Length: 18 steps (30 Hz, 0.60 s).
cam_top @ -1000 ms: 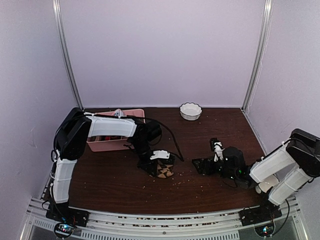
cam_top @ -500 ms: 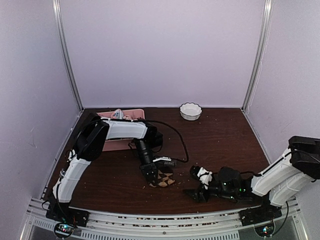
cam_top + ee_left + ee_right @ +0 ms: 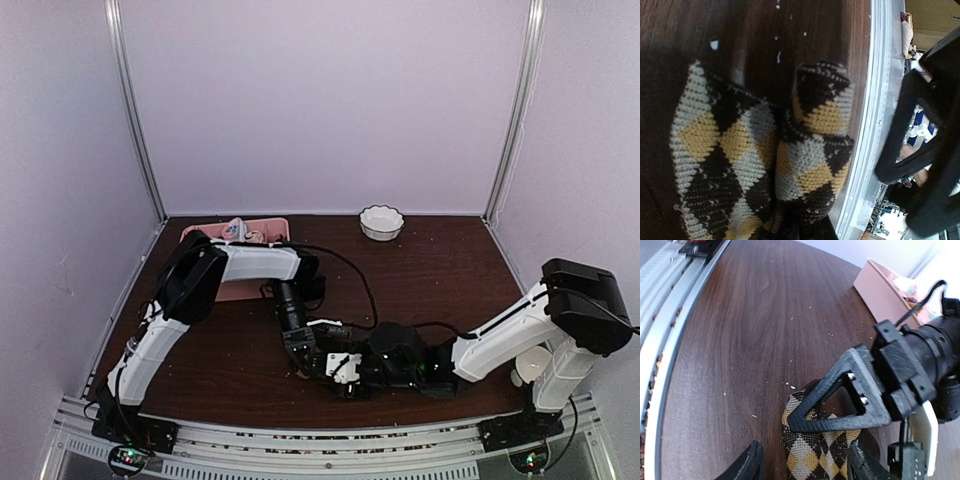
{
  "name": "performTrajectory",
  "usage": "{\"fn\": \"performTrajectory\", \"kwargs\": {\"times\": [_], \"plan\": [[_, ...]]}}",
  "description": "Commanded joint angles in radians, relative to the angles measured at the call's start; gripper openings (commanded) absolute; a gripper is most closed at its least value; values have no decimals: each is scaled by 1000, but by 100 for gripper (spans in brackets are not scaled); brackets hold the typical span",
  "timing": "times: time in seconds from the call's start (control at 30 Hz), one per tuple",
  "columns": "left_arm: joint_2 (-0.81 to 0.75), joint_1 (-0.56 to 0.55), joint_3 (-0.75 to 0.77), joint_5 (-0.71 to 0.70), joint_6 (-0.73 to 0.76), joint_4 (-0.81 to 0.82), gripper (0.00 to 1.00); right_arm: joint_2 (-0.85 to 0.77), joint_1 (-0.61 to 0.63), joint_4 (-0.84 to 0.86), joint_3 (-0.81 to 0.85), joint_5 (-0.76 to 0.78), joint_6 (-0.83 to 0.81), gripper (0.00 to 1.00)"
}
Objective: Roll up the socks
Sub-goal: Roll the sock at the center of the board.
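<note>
The dark brown argyle sock (image 3: 755, 160) lies bunched and folded on the table close to the near rail. My left gripper (image 3: 305, 360) reaches down onto it, and the sock's end runs into its jaws, shut on the fabric. One of its triangular black fingers (image 3: 840, 400) lies over the sock (image 3: 815, 455). My right gripper (image 3: 807, 465) (image 3: 340, 368) is open, its two fingers straddling the sock's near end. In the top view it sits just right of the left gripper. The plain tan sock is out of view.
A pink divided tray (image 3: 228, 291) stands at the back left, also in the right wrist view (image 3: 885, 295). A white bowl (image 3: 381, 221) sits at the back centre. The metal rail (image 3: 300, 440) runs along the near edge. A black cable (image 3: 355, 285) trails from the left arm.
My right arm has swept left across the table from the right side to the sock. My left gripper has drawn the sock a little nearer to the front edge.
</note>
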Motion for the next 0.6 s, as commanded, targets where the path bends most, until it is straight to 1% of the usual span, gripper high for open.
{"fn": "performTrajectory", "kwargs": {"times": [0.0,0.13,0.27,0.4,0.47,0.57], "plan": [[79,-9,-7,-164,-28,68,0,73,-1,-121,55,-39,-105,54],[80,-9,-6,-167,-21,62,0,124,-13,-140,82,-39,-116,49],[77,-8,-8,-168,-16,61,0,160,-19,-150,96,-11,-114,35],[71,-8,-10,-145,-5,56,1,179,-21,-207,130,11,-97,25],[70,-8,-11,-134,6,43,3,192,-25,-210,131,17,-85,22],[58,-7,-30,-123,36,33,4,207,-31,-223,126,8,-63,22]]}}
